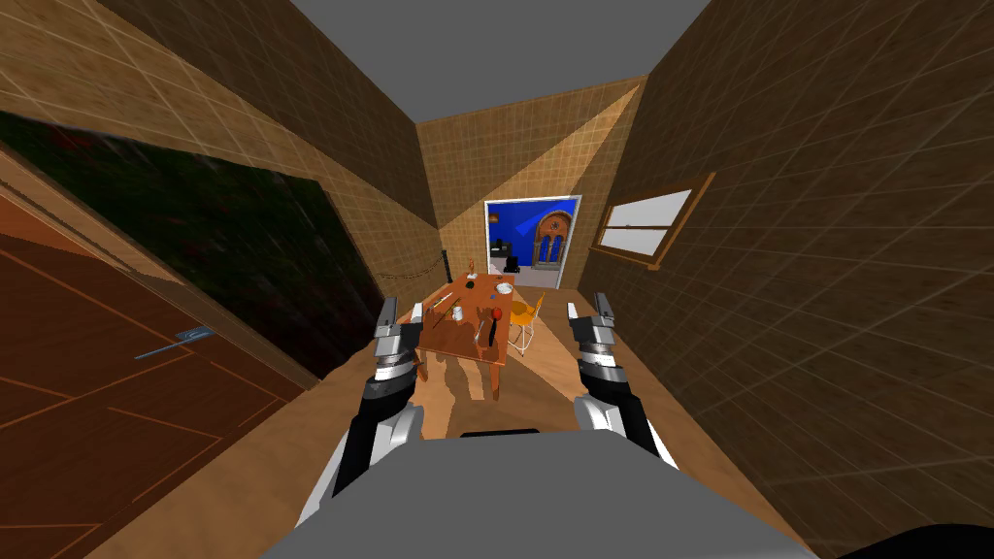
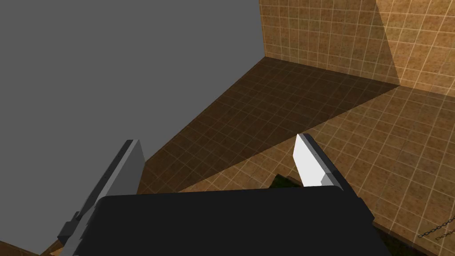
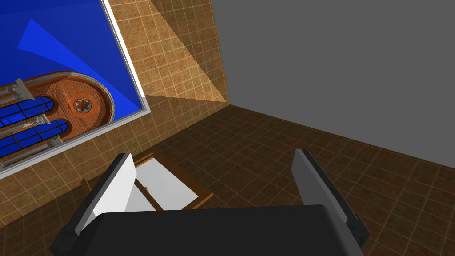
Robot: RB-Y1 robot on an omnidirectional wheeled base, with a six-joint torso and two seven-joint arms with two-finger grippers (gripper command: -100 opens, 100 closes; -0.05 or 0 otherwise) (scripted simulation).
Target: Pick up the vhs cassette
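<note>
No words, numbers or signs can be read here. The little things (image 1: pixel 456 313) on the brown wooden table (image 1: pixel 448 340) are too small to show any letters.

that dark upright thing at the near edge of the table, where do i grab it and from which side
The dark slab is too small to confirm as the cassette. It stands upright at the near edge of the table, right of middle. Probably close the jaws across its thickness near the top, coming from above on my side: a red thing sits just behind it.
</note>
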